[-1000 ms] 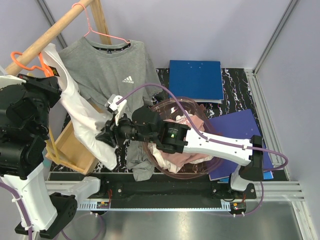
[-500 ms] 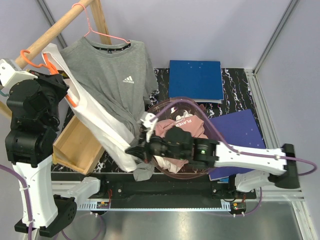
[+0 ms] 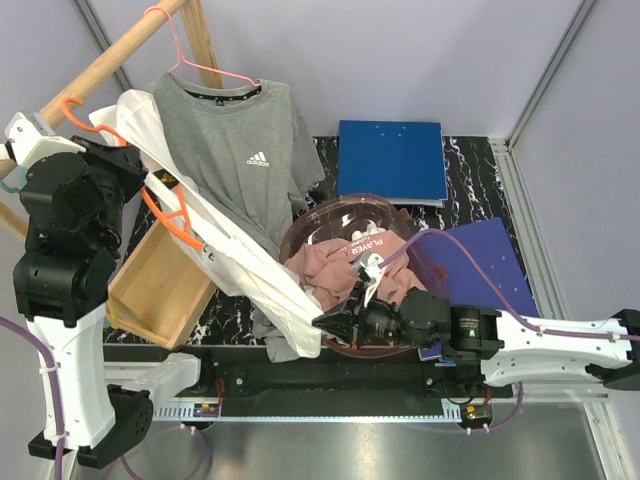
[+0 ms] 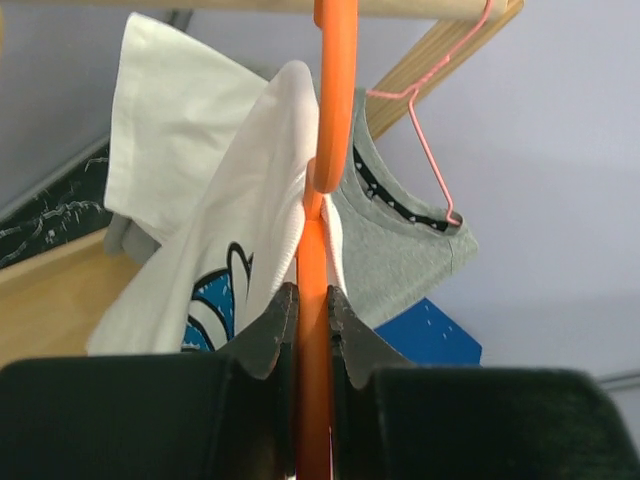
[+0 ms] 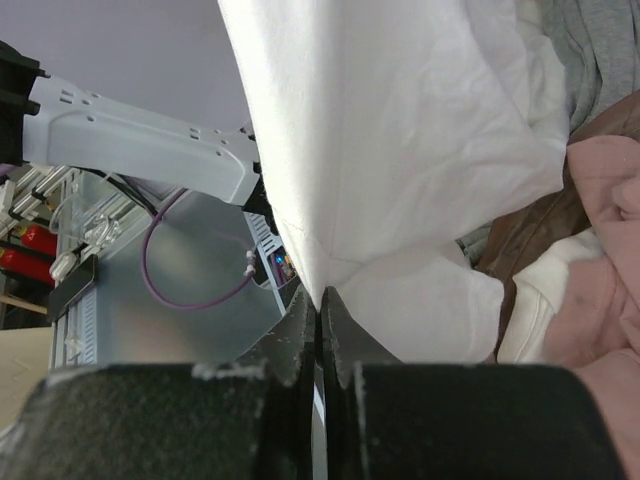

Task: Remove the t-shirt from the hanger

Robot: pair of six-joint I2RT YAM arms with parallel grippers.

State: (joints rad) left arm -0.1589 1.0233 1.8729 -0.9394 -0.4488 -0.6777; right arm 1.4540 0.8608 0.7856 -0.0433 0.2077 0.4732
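Note:
The white t-shirt (image 3: 235, 255) stretches from the orange hanger (image 3: 168, 212) at upper left down to the front of the table. One sleeve still lies over the hanger's top end. My left gripper (image 4: 312, 300) is shut on the orange hanger (image 4: 322, 150), with the white t-shirt (image 4: 225, 230) draped beside it. My right gripper (image 3: 322, 325) is shut on the white t-shirt's hem (image 5: 400, 180) and holds it low near the table's front edge, in front of the bowl.
A grey t-shirt (image 3: 235, 150) hangs on a pink wire hanger (image 3: 200, 68) from the wooden rail (image 3: 95, 75). A clear bowl (image 3: 300, 232) holds pink clothes. A wooden box (image 3: 150, 290) stands at left. Blue folders (image 3: 392, 160) lie behind and right.
My right gripper has pulled the white t-shirt's hem rightward and toward the front edge. The shirt has slid down the hanger, baring more orange. The left gripper holds the hanger raised and tilted.

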